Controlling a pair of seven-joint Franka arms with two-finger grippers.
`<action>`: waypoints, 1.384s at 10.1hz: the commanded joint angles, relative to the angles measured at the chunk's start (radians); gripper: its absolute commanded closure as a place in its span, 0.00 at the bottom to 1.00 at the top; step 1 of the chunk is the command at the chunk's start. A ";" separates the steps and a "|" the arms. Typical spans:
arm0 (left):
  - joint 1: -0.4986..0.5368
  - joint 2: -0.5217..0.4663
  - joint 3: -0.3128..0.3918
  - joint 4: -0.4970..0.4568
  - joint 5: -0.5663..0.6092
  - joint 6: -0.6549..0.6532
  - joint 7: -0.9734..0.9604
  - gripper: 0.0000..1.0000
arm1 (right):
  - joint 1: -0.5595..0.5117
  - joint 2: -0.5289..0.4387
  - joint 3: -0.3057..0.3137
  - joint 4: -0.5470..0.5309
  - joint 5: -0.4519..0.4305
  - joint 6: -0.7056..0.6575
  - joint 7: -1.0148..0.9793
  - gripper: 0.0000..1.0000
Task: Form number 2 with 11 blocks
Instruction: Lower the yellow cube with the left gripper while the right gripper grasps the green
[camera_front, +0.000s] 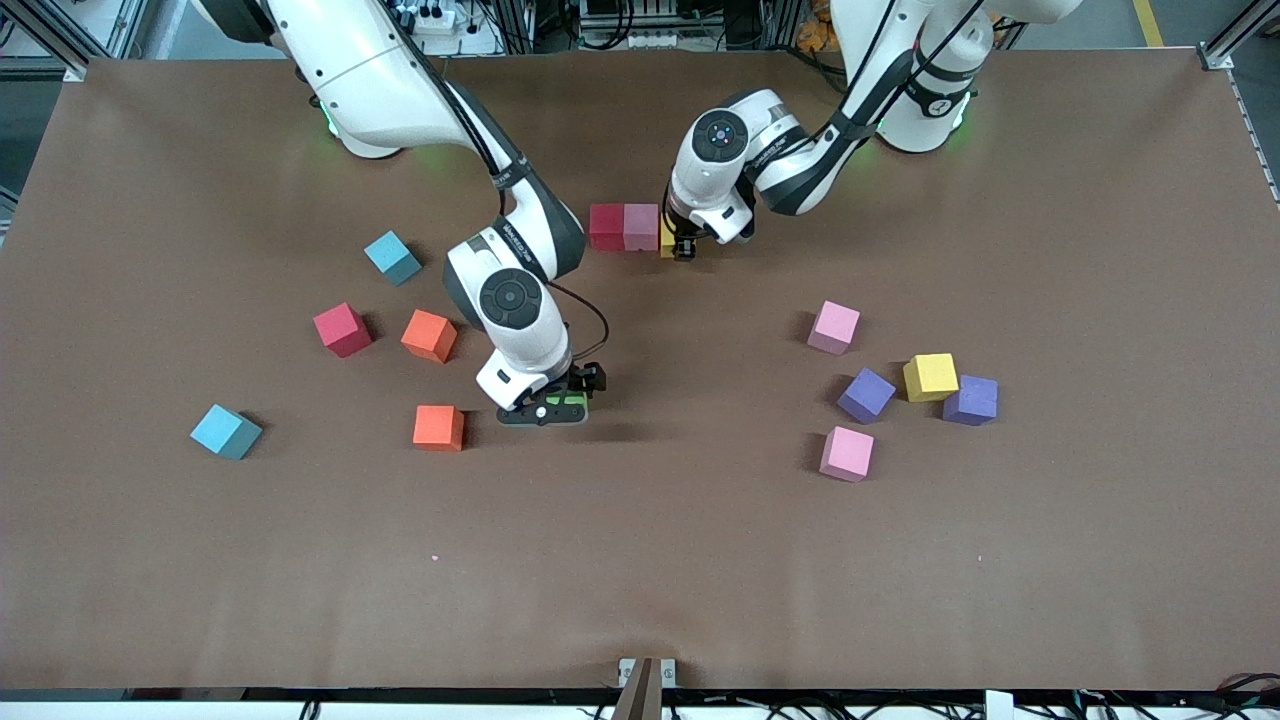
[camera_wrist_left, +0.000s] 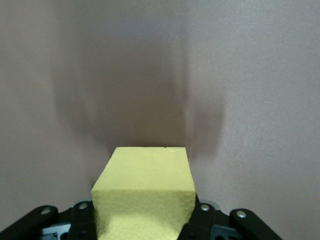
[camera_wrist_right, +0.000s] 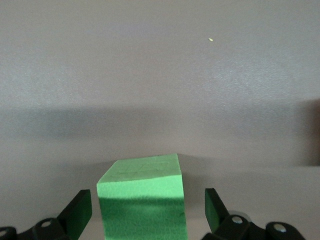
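While the left gripper (camera_front: 685, 247) clamps a yellow block (camera_wrist_left: 145, 192) (mostly hidden from the front), the right gripper (camera_wrist_right: 147, 212) straddles the green block (camera_wrist_right: 142, 200), fingers apart.

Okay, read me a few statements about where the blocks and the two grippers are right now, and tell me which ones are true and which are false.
1. The left gripper is shut on a yellow block. True.
2. The right gripper has clamped the green block. False: its fingers stand apart on either side of the block, not touching it.
3. A red block and a pink block touch side by side on the table. True.
4. The two purple blocks lie touching each other. False: a second yellow block sits between one purple block and the other purple block.
5. Both light-blue cubes lie toward the left arm's end. False: one light-blue cube and the other light-blue cube lie toward the right arm's end.
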 joint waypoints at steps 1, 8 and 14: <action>0.008 0.008 -0.014 -0.002 0.023 0.008 -0.024 0.99 | 0.007 0.038 0.002 0.022 -0.021 0.025 0.024 0.00; 0.016 0.023 -0.058 -0.003 0.054 0.005 -0.017 0.01 | 0.019 0.035 0.002 0.022 -0.021 0.009 0.020 0.47; 0.148 -0.126 -0.175 -0.003 0.093 -0.128 -0.003 0.00 | 0.019 0.013 0.002 0.180 -0.020 -0.258 0.020 0.61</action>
